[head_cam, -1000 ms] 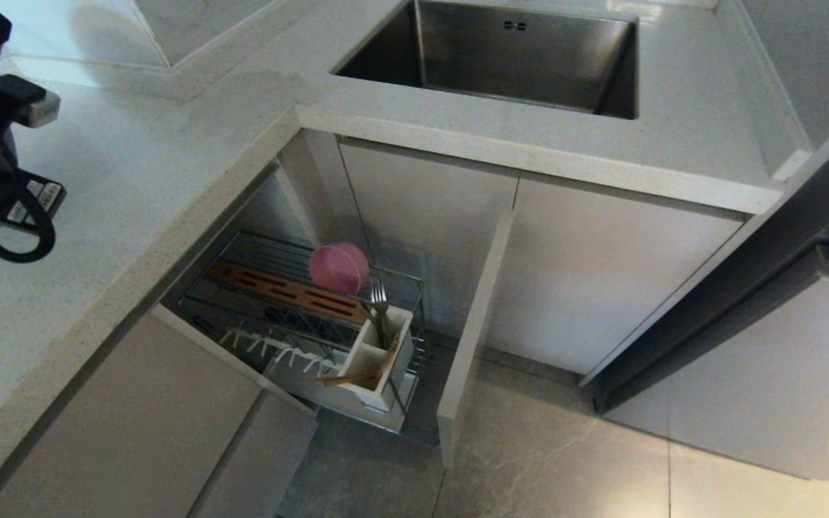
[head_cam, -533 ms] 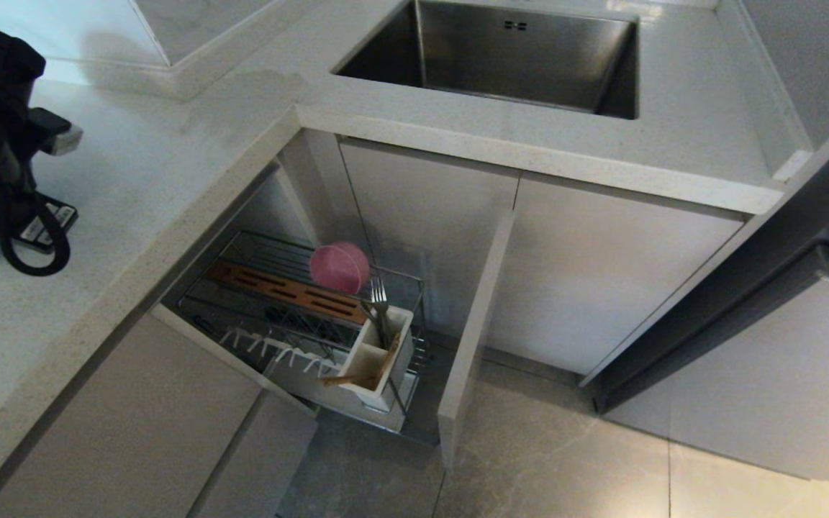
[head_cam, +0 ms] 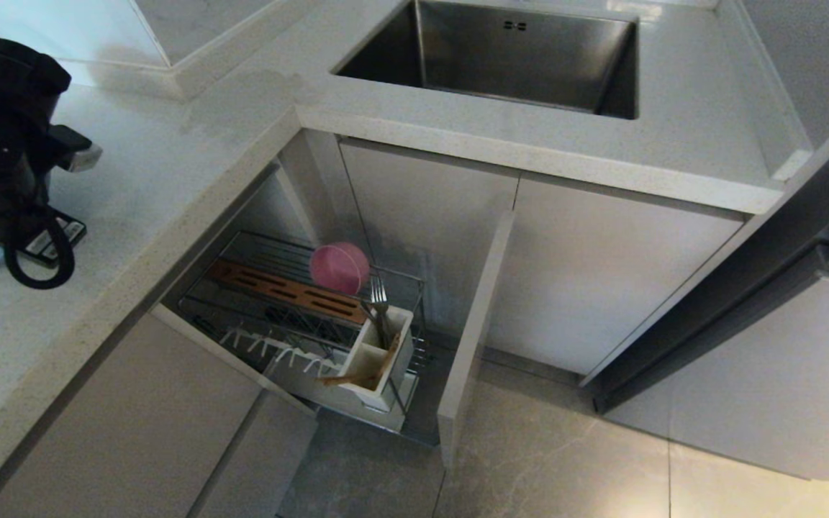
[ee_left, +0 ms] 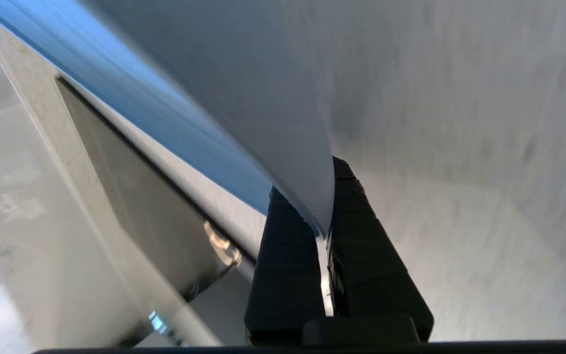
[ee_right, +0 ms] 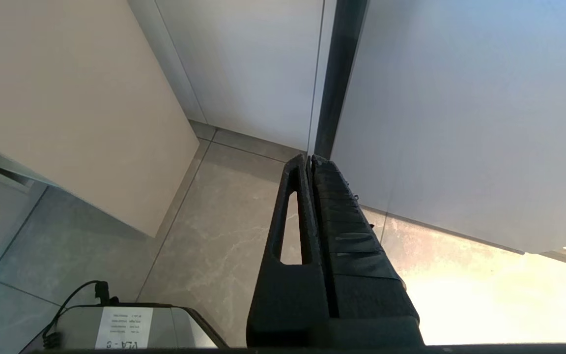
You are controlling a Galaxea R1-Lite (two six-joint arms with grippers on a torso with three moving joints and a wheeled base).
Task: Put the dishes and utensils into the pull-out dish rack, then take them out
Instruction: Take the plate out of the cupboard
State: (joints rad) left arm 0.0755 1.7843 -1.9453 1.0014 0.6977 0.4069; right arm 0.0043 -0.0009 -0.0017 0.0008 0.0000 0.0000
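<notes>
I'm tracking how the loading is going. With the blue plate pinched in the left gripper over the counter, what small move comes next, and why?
Probably set the blue plate, clamped by its rim in the left gripper, down on the counter and let go. The pink bowl, fork and chopsticks already sit in the pull-out dish rack; its white prongs stand free.

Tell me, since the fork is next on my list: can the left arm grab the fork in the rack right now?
Probably not yet. The left gripper is shut on the blue plate's rim, over the counter. The fork stands clear in the white box, nothing above it.
</notes>
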